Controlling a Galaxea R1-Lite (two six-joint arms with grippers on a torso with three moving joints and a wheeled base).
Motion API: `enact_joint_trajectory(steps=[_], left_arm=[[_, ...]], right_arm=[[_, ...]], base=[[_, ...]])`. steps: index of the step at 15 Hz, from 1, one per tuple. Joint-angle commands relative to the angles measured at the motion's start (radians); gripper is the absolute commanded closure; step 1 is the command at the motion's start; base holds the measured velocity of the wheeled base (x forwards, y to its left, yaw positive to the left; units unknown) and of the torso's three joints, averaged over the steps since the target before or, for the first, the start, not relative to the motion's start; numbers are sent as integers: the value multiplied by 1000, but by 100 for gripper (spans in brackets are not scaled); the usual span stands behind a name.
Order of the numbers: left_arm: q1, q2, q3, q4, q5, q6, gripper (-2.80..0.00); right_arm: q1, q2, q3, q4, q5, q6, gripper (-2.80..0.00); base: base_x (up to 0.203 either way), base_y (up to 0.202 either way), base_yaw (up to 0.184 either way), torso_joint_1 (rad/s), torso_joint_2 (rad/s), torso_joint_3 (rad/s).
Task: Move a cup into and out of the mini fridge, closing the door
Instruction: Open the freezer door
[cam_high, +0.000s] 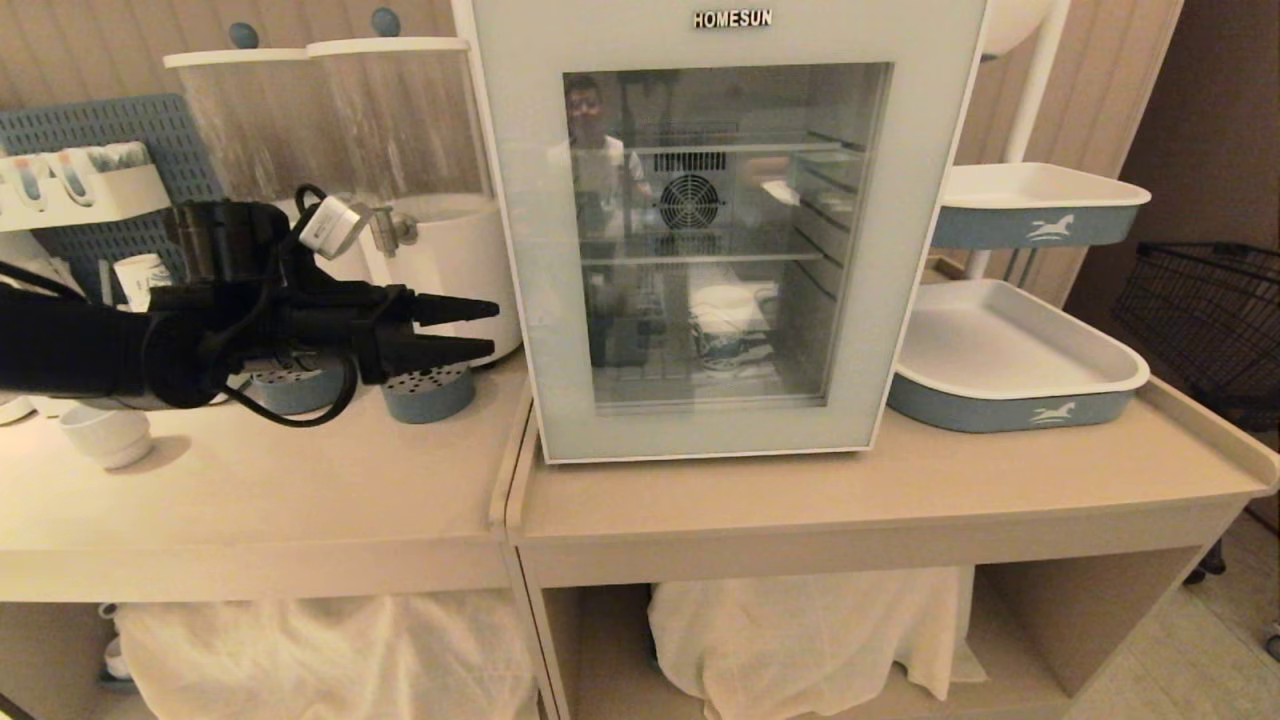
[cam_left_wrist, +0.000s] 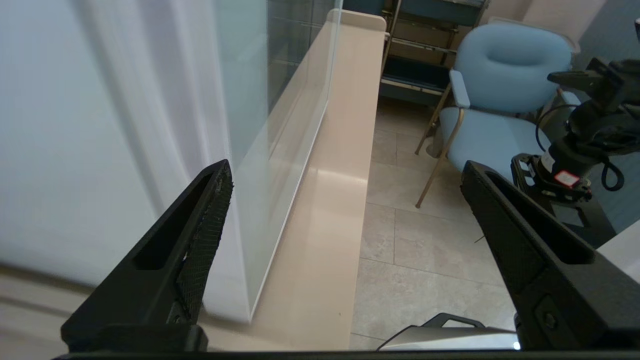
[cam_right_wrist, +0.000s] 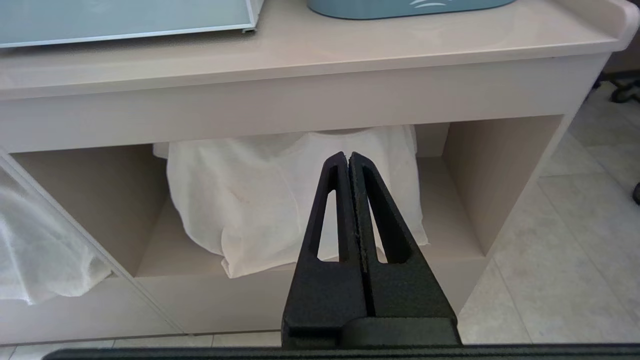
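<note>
The fridge (cam_high: 725, 230) stands upright on the counter (cam_high: 860, 500), long axis vertical, its door (cam_high: 905, 250) shut and facing me. Through the glass I see the cup (cam_high: 722, 322) on the fridge floor, upright, rim up. My left gripper (cam_high: 488, 328) is level, pointing at the door's left edge, just beside it and apart from it; its fingers (cam_left_wrist: 200, 235) are spread wide and hold nothing. In the right wrist view my right gripper (cam_right_wrist: 348, 159) is clenched on nothing, below counter height, facing a white cloth (cam_right_wrist: 280, 200) in the open shelf.
</note>
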Motion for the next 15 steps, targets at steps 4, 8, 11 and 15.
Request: enact_joint_trajectory(steps=[4,8,11,15], left_arm=[[-18,34,-34,3,1,4,-280],[-39,56,-35,3,11,4,-280],[-54,59,-40,5,11,1,-280],[-63,71,-48,-2,15,1,-280]], right_arm=[[0,0,0,1,0,0,0],[0,1,0,1,1,0,0],[0,1,0,1,-1,0,0],[0,1,0,1,1,0,0]], base=[[0,0,0,0,0,0],[0,0,0,0,0,0],[0,0,0,0,0,0],[0,0,0,0,0,0]])
